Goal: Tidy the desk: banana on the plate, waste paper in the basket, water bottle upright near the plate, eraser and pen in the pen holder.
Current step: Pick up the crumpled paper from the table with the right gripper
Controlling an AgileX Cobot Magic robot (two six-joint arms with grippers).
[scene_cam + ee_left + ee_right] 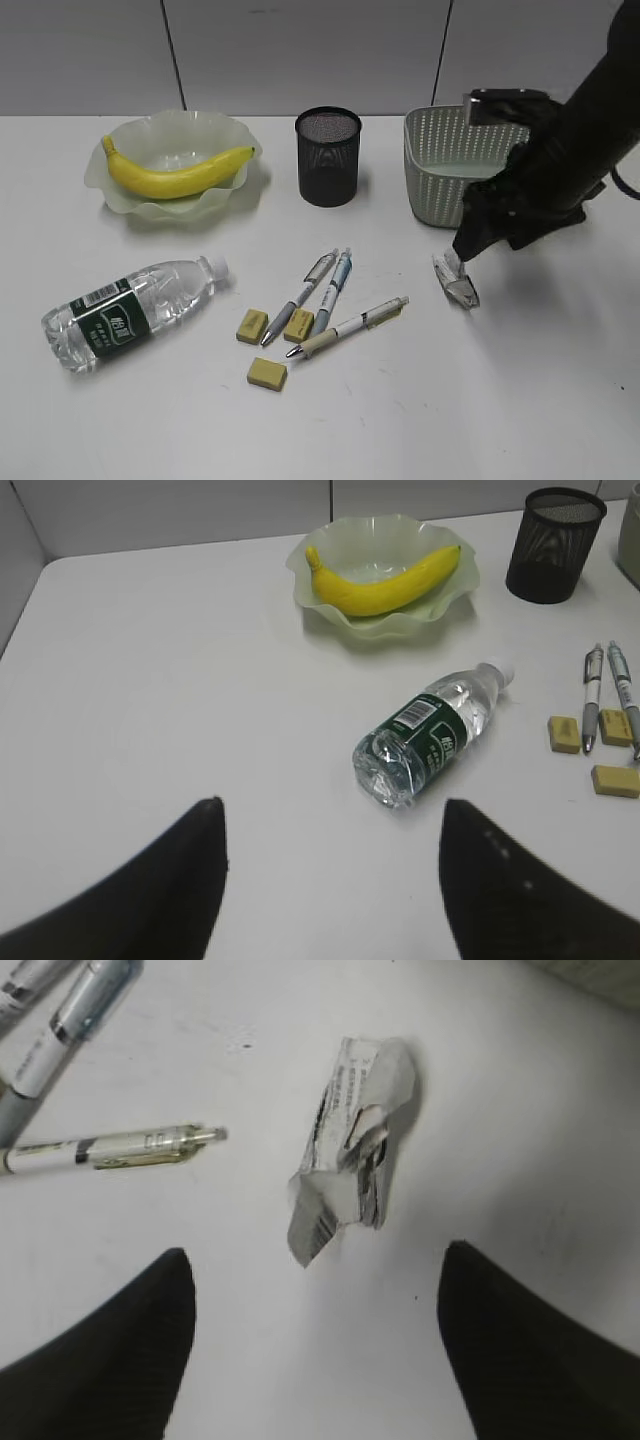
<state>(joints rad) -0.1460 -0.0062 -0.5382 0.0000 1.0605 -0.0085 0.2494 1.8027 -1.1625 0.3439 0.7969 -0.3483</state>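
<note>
A white tabletop (120, 420) holds a half-tidied desk scene. Toward the far left corner, a yellow banana (178, 172) already lies inside the ruffled pale green plate (112, 188), so that part looks finished. At the middle of the far edge stands the black mesh pen holder (328, 156), with nothing seen in it, and toward the far right corner sits the perforated green basket (440, 165), its visible floor bare.

The water bottle (130, 310) lies on its side toward the near left, cap pointing to the far edge (it has yet to be stood up). In the middle of the tabletop lie three pens (325, 295) and three small tan erasers (267, 373), all loose.

The right gripper (315, 1350) hangs directly above the waste paper (350, 1150), a crumpled printed scrap lying just in front of the basket; its two dark fingers are spread apart with the scrap between and beyond them, untouched, probably lined up to pinch it.

The left gripper (330, 880) waits over bare tabletop near the left edge, fingers likewise spread wide and empty, facing the bottle.
</note>
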